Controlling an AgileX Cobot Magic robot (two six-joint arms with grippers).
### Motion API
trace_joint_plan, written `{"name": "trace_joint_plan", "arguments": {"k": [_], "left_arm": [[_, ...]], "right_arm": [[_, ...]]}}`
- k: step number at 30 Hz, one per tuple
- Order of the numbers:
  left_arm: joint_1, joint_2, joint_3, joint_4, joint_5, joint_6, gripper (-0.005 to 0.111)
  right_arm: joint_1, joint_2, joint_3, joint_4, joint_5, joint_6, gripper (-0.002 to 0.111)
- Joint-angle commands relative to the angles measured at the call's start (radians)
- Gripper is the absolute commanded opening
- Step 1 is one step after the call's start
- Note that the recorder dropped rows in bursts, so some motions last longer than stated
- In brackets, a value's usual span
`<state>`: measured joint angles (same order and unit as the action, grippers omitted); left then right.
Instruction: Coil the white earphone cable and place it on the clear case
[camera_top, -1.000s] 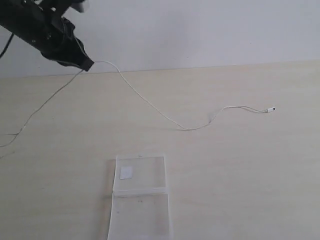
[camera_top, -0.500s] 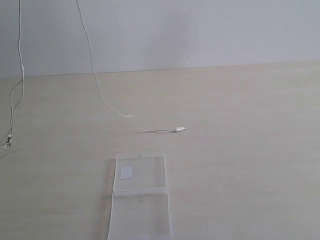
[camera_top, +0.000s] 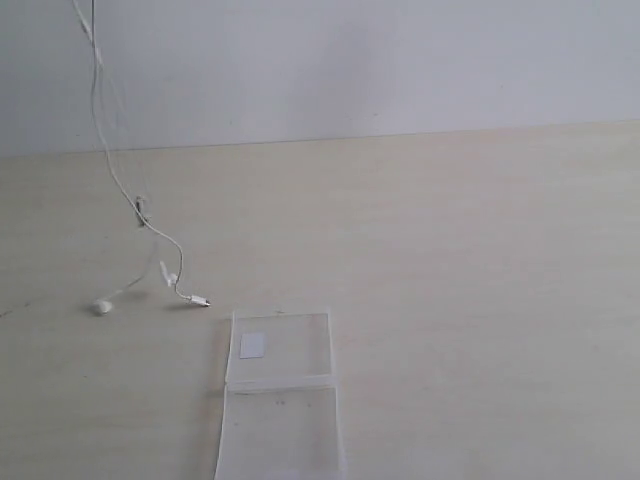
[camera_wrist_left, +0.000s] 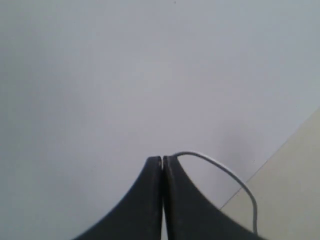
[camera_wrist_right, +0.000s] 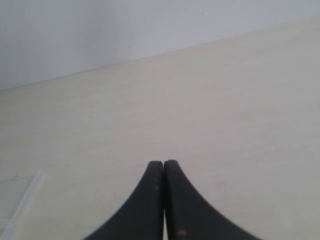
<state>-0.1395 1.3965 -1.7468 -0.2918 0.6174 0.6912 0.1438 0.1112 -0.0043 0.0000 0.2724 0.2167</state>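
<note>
Pretty bare setup tbh. Just a pale, light-wood-look table (camera_top: 480, 250) with faint grain lines, and a plain whitish-grey wall (camera_top: 400, 60) right behind it. Ahead of the right gripper (camera_wrist_right: 163, 162) the tabletop runs out until it meets that wall in one straight edge. Ahead of the left gripper (camera_wrist_left: 162, 158) it's nearly all wall, with just a corner of table peeking in. Lighting is soft and even, and shadows are faint.
</note>
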Motion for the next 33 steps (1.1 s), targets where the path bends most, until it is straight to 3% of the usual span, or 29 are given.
{"name": "trace_joint_plan", "arguments": {"k": [1,27,30,33], "left_arm": [[0.002,-0.007,-0.061,0.01,0.04,-0.012,0.0],[0.002,-0.007,-0.279,-0.005,0.165,-0.084,0.0],[0.002,-0.007,-0.279,-0.006,0.176,-0.089,0.0],[0.002,-0.007,-0.279,-0.006,0.181,-0.089,0.0]], "right_arm": [[-0.005,-0.005,0.004,0.0,-0.004,-0.007,0.0],[-0.005,-0.005,0.004,0.0,-0.004,-0.007,0.0],[-0.005,-0.005,0.004,-0.252,-0.056,-0.152,0.0],[-0.005,-0.005,0.004,-0.296,-0.213,-0.096,0.0]]}}
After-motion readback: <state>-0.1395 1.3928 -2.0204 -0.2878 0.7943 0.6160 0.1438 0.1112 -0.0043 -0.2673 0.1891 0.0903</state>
